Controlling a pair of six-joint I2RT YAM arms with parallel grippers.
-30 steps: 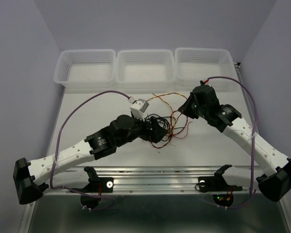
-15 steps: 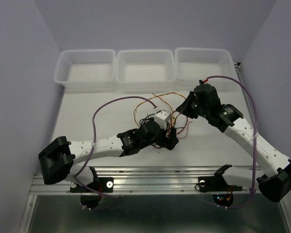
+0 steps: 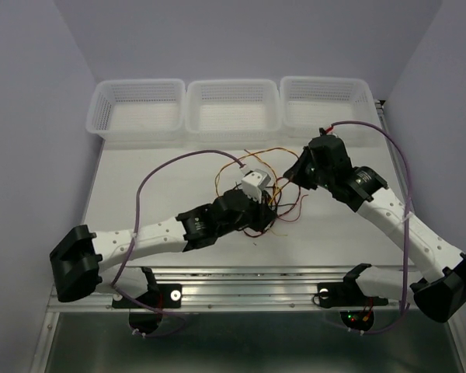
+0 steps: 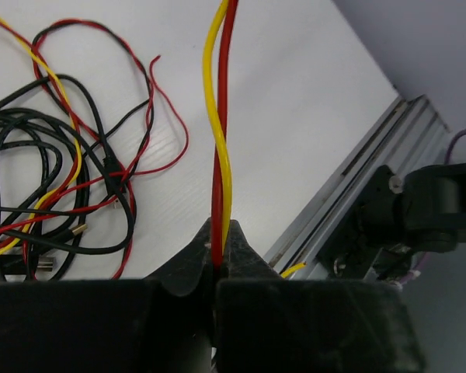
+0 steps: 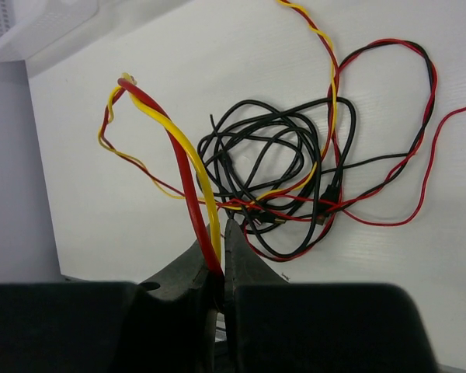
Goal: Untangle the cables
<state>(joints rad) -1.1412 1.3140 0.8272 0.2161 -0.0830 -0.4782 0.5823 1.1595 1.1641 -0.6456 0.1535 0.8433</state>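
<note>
Table (image 3: 326,233): the cables (image 3: 282,203) lie at its middle, toward 12 o'clock from my arm bases.
Left arm (image 3: 155,233): it has swung back toward 9 o'clock over the last half second.
Tangle: the black coil (image 5: 272,148) lies flat, and the red-and-yellow pair (image 4: 220,116) is lifted off it.
Left gripper (image 4: 217,260): I have it clamped on that pair, at 7 o'clock of the tangle.
Right gripper (image 5: 220,237): it pinches the same colours at 1 o'clock.
Meaning: I judge the pair is drawing out, not yet free.
</note>
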